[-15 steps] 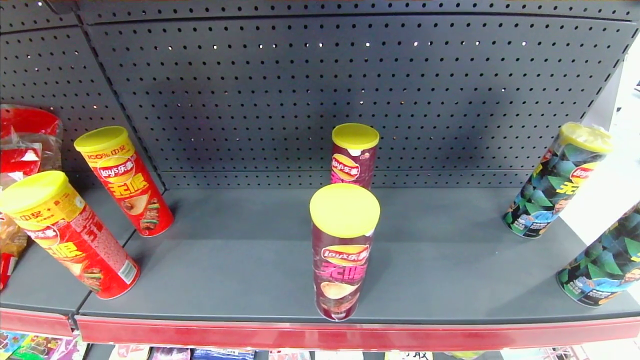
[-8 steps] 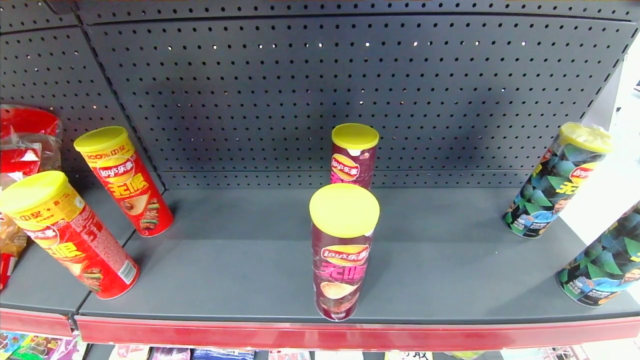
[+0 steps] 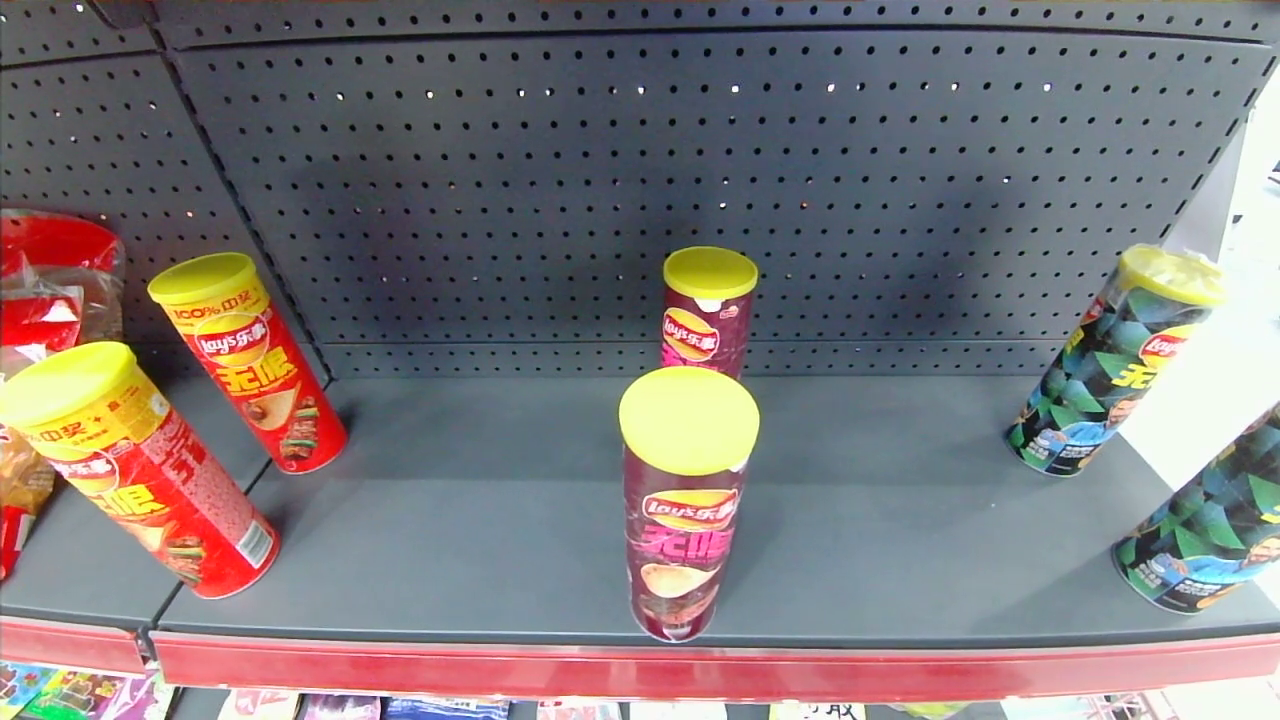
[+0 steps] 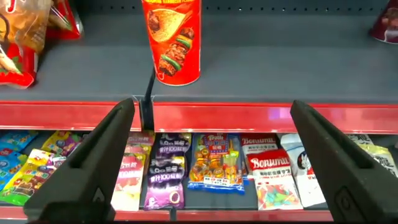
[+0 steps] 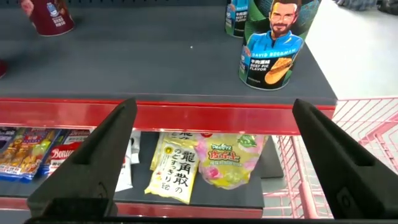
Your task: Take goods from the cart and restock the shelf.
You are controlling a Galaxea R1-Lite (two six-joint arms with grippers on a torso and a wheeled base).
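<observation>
Shelf (image 3: 480,520) at twelve o'clock, broad and dark, with a red lip (image 3: 640,670) in front. Cart (image 5: 373,155), seemingly the pink wire low off the shelf's right end, roughly four o'clock and so probably nearer the right arm. Upright on the shelf: maroon can (image 3: 688,500) at centre, red can (image 3: 130,470) at nine, teal can (image 3: 1115,360) at three. Left gripper (image 4: 212,109) and right gripper (image 5: 215,104) spread wide, holding nothing, facing the lip. No goods between the fingers yet. Next, likely a turn down to the cart.
</observation>
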